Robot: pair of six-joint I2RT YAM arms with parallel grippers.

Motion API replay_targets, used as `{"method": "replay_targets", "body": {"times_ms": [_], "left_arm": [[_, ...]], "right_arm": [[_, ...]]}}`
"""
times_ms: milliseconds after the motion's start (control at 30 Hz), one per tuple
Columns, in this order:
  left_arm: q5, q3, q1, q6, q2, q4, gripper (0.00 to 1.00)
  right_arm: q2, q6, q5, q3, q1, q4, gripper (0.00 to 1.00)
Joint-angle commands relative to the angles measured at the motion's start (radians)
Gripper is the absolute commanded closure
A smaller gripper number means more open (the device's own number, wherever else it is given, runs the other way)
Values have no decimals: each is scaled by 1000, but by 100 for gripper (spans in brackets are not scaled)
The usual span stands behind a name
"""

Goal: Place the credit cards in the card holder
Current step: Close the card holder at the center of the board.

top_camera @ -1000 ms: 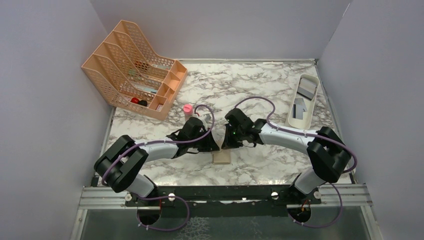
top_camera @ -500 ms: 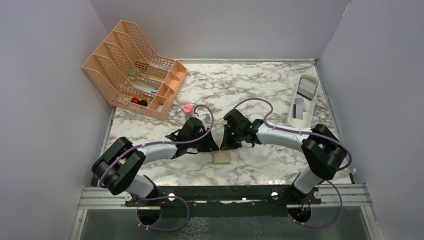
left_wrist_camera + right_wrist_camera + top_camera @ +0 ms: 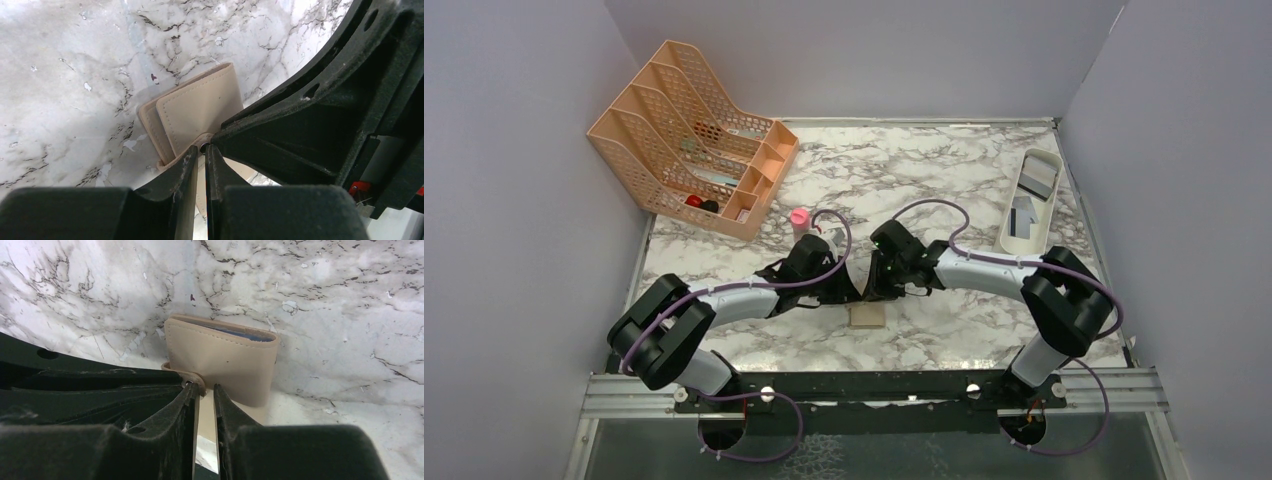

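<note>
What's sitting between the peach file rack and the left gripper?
Between the file rack and the left gripper stands one small pink-capped object on the marble table, seen in the top view.

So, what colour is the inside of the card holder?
Blue lining in the card holder, best seen from the right wrist.

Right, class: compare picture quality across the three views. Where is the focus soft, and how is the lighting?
Top external view: even, diffuse light, sharp throughout, with only soft shadows on the white marble-patterned table. Left wrist view: the small tan folding wallet is crisp, while the black left claw is dark and soft close to the lens. Right wrist view: much the same, with the wallet sharp and the right claw underexposed.
</note>
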State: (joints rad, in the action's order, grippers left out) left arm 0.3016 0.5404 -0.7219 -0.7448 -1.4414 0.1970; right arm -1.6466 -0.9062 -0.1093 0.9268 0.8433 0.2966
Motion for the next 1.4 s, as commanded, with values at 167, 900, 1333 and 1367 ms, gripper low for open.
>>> {"method": "replay_targets", "body": {"times_ms": [167,900,1333,1367], "left_arm": [[-10,-16,-4,-10,22,43,85],[-117,-5,-4,12,110,-98,85],[-94,-56,-4,-3,107,-65,88],[-96,-59,-4,-4,108,-61,87]], "right_arm": [[-7,-63,-65,-35,7,-93,76],[58,-76,-29,-51,7,-64,80],[53,-67,-45,-49,7,-70,80],[53,-67,-47,-52,7,-76,80]]}}
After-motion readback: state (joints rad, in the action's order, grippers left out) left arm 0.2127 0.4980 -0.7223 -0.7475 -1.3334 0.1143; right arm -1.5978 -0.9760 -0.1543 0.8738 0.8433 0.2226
